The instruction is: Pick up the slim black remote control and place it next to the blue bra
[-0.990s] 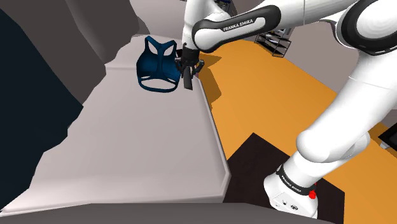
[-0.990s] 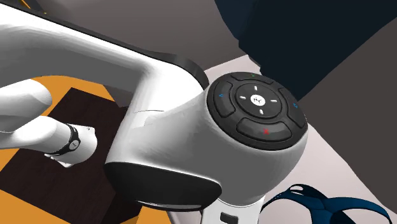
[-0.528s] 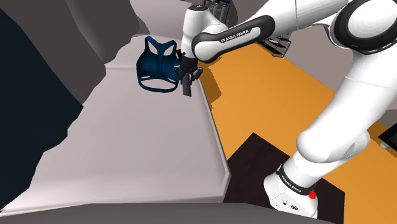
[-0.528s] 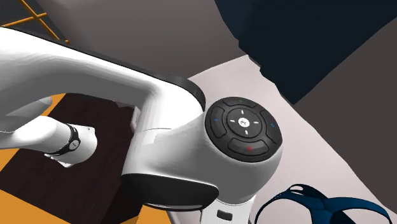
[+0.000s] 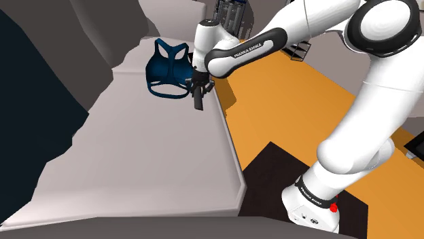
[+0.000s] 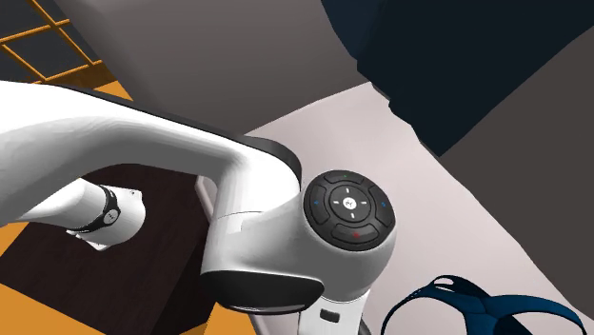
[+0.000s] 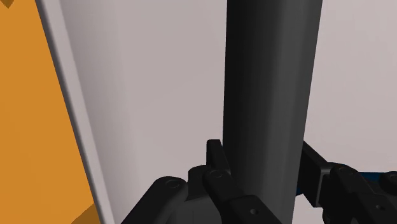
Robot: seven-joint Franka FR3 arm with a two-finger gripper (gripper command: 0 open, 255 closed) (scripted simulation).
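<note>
In the shoulder view my gripper is shut on the slim black remote, which hangs upright just off the blue bra's right side. The remote's lower end is close over the pale grey surface, near its right edge. I cannot tell whether it touches. In the wrist view the remote is a long dark bar clasped between the two black fingers of the gripper. Part of the bra lies below the arm's wrist in the second exterior view.
The pale surface has a raised rim on its right, and beyond that the orange floor drops away. A black area borders the surface on the left. My dark stand sits at the lower right.
The gripper has carried the remote down and slightly left in the shoulder view, closer to the surface beside the bra. The wrist has sunk lower in the second exterior view.
</note>
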